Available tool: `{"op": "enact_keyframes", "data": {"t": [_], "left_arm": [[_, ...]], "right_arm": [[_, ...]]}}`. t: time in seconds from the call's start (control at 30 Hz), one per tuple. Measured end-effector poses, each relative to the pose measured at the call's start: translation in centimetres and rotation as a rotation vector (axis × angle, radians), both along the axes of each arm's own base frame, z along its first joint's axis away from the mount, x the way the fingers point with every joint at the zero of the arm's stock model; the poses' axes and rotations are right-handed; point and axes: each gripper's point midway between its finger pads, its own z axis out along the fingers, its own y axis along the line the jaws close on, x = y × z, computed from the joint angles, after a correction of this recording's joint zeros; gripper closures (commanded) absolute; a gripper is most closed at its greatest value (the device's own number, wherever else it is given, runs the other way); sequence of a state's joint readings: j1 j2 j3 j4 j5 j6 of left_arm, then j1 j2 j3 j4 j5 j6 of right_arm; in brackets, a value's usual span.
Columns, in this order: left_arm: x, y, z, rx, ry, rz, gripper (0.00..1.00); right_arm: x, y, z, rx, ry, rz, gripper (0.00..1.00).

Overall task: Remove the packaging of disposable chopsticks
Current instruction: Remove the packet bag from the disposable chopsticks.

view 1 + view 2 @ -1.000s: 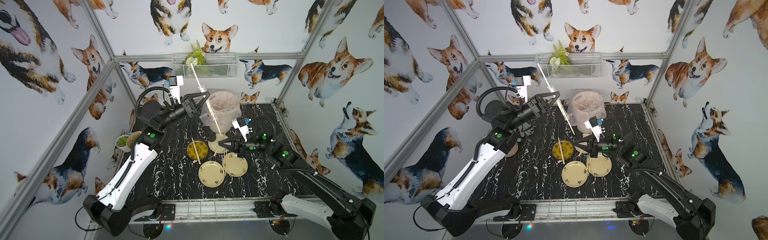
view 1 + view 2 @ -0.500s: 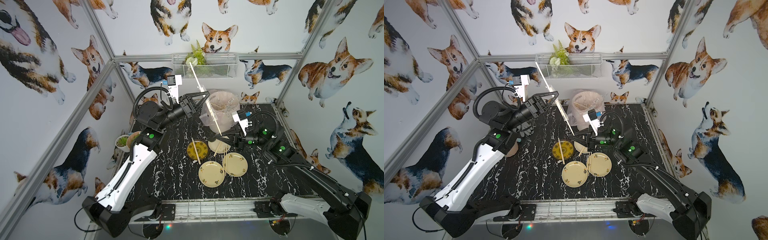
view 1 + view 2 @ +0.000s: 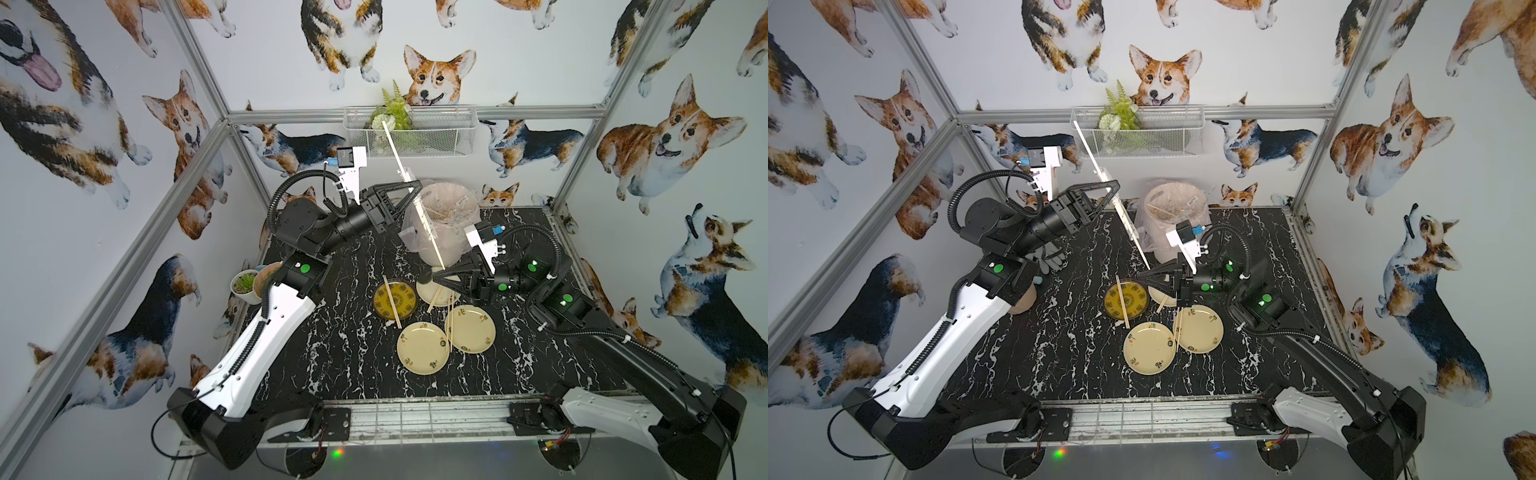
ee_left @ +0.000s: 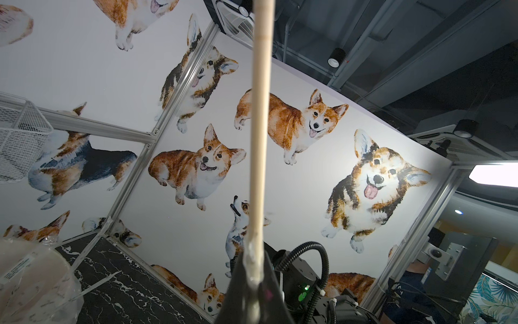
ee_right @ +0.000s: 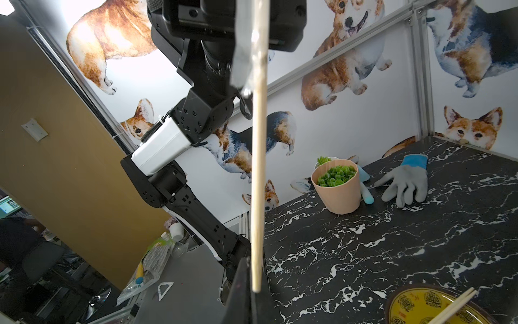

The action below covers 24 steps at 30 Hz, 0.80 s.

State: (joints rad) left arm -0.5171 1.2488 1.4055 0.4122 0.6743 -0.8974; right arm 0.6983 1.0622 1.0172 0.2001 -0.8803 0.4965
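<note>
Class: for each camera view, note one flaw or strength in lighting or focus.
Top views: evenly lit, sharp throughout. Left wrist view: ceiling light blown out white; the chopsticks, close to the lens, look soft. Right wrist view: part of the wall washed out by glare.

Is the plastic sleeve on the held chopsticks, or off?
Partly on: the sleeve clings only near the left gripper; the chopsticks are bare wood toward both ends.

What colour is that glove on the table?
Grey glove with a blue cuff; best in right wrist view.
</note>
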Motion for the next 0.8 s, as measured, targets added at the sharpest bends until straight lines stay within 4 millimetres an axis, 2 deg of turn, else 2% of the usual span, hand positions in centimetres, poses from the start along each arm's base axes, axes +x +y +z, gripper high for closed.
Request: {"op": "enact_keyframes", "data": {"t": [0.57,0.8], "left_arm": [[-0.45,-0.4,0.32,-0.012,-0.018,-0.023,1.0],[-0.49,-0.35,-0.24,-0.019,-0.011,-0.018,1.0]], "right_arm": [[0.11,-0.06,0.61,-0.024,0.001,-0.012,1.0],[0.26,0.08,0.78,-0.058,-0.017,-0.013,1.0]]}}
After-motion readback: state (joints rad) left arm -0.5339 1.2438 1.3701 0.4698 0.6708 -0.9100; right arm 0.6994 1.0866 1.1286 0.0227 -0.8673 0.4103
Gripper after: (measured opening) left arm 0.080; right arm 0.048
